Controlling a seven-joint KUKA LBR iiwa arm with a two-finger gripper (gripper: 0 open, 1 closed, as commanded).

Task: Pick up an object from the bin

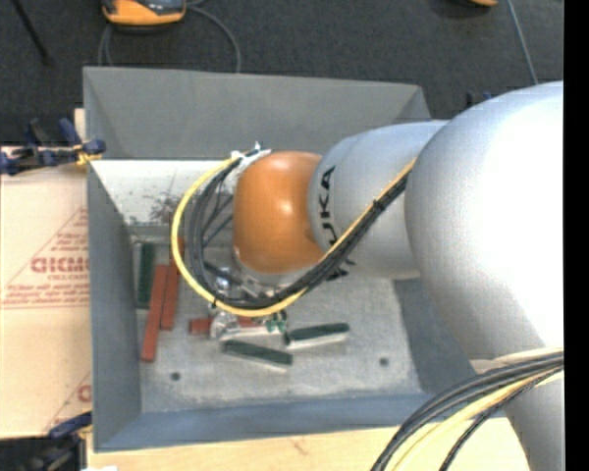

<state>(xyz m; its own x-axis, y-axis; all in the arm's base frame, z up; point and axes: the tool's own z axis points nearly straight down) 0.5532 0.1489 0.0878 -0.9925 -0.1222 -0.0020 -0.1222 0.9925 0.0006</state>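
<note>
My gripper (226, 318) is low in the bin's left-centre, under the orange wrist cover, and mostly hidden by it and by the cables. Just left of it a small red block (197, 327) lies on the floor. Just below it is a dark green bar (258, 353). To its right a second green bar (316, 335) lies almost flat across the floor. I cannot make out anything held in the gripper.
A long red-brown bar (160, 309) and a dark green bar (145, 273) lie side by side along the left wall. The arm covers the bin's right and back. The floor in front of the green bars is bare.
</note>
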